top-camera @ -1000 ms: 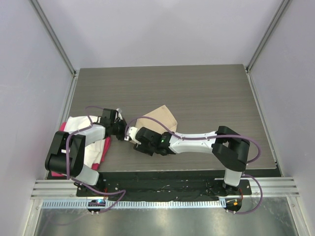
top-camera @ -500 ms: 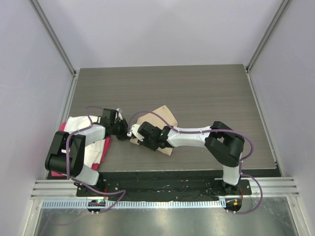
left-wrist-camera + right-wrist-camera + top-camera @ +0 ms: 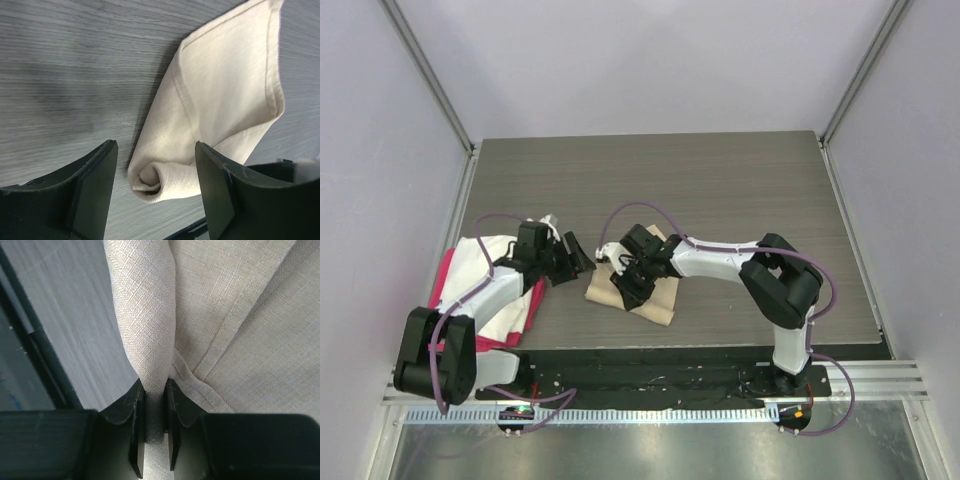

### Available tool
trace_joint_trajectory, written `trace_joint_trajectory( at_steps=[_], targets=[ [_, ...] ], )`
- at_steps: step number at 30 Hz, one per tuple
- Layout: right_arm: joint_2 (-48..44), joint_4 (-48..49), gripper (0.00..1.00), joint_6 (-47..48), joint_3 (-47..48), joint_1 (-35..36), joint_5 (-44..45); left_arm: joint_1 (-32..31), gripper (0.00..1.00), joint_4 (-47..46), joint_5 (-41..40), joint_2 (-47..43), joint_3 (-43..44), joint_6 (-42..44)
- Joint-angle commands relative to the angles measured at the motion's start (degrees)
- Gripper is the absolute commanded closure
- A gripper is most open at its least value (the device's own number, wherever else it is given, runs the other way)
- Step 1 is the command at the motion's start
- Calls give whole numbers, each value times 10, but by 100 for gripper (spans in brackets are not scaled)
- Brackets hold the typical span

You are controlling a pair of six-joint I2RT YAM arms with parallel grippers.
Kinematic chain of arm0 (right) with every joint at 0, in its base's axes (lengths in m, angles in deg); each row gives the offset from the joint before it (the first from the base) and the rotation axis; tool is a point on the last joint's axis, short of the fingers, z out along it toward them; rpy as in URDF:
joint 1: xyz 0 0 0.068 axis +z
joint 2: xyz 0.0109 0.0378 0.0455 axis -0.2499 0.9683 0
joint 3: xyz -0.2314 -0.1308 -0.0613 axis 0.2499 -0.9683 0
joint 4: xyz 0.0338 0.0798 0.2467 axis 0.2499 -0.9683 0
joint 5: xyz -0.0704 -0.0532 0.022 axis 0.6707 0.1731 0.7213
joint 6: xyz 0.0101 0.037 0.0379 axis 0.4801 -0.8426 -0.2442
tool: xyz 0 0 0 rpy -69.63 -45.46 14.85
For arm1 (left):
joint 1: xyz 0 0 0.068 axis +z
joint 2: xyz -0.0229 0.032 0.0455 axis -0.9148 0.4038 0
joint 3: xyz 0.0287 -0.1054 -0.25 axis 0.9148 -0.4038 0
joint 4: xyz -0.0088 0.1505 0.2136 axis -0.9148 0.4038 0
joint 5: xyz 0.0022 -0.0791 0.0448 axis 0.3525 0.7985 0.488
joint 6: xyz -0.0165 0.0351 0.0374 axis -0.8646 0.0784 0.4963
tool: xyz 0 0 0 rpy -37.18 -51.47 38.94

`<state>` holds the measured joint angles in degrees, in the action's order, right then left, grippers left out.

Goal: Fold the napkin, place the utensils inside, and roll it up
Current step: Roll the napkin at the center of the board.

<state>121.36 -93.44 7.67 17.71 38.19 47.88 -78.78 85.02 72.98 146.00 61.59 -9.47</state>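
Note:
The beige napkin (image 3: pixel 658 300) lies partly rolled near the table's front middle. In the left wrist view its rolled end (image 3: pixel 152 181) faces the camera, with a flat flap (image 3: pixel 230 85) beyond it. My left gripper (image 3: pixel 574 258) stands open just left of that end; the roll lies beyond its fingers (image 3: pixel 95 185) without touching them. My right gripper (image 3: pixel 623 280) is shut on the napkin. In the right wrist view the right gripper (image 3: pixel 155 405) pinches a rolled fold of the napkin (image 3: pixel 147 325). The utensils are hidden.
A white cloth (image 3: pixel 485 270) lies over a pink-red cloth (image 3: pixel 445 285) at the table's left edge, under my left arm. The table's dark front edge (image 3: pixel 700 355) runs just below the napkin. Enclosure walls stand on three sides.
My left gripper has opened and risen off the napkin's end. My right gripper has closed on the roll and shifted slightly toward the front edge.

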Motion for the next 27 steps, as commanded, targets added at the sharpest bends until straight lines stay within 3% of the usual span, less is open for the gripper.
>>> trace_joint_trajectory(
  at_steps=[1,12,25,27],
  targets=[
    [25,-52,79,-22,15,-12,-109,2,32,-14,-15,-51,-34,10],
    [115,-125,79,-27,83,-49,-189,1,37,-83,28,-138,-117,-10],
    [164,-141,79,-32,112,-69,-212,1,53,-147,47,-99,-149,-17],
    [170,-141,79,-34,113,-73,-212,1,60,-160,56,-91,-152,-19]
  ],
)
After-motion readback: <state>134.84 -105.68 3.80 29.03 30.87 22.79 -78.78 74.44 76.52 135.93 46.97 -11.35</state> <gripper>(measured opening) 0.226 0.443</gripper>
